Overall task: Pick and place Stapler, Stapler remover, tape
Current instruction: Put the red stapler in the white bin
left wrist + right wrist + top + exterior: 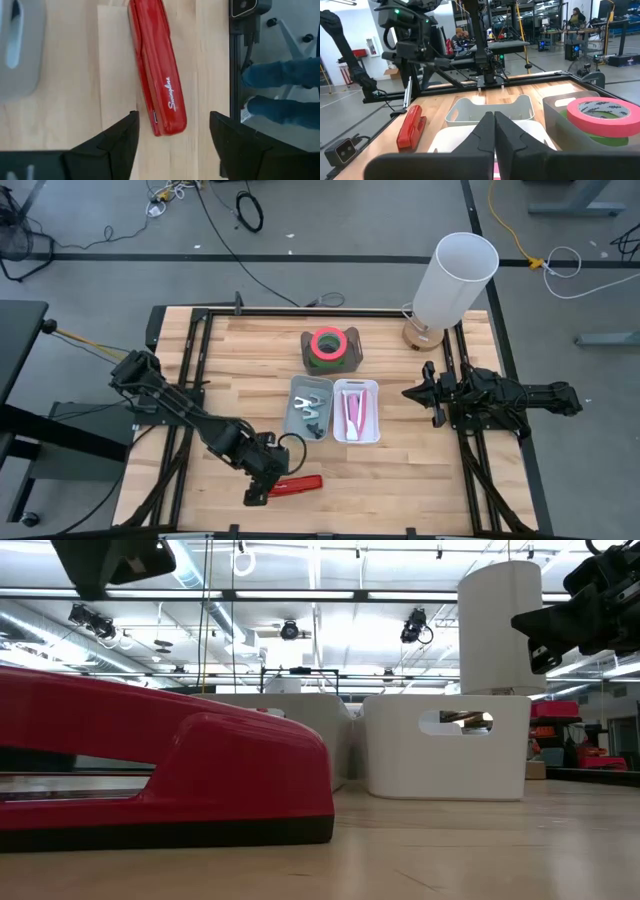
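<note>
While the left gripper hangs open just beside it, one glossy red stapler with white script lettering lies flat; right gripper clenched.

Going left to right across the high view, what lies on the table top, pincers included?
left pincer → red stapler → grey bin with the staple remover → white bin → right pincer. The tape rolls sit behind the bins, overlapping them in this order, so left out.

Stapler near table's front edge, 2 bins mid-table, tape behind them
</note>
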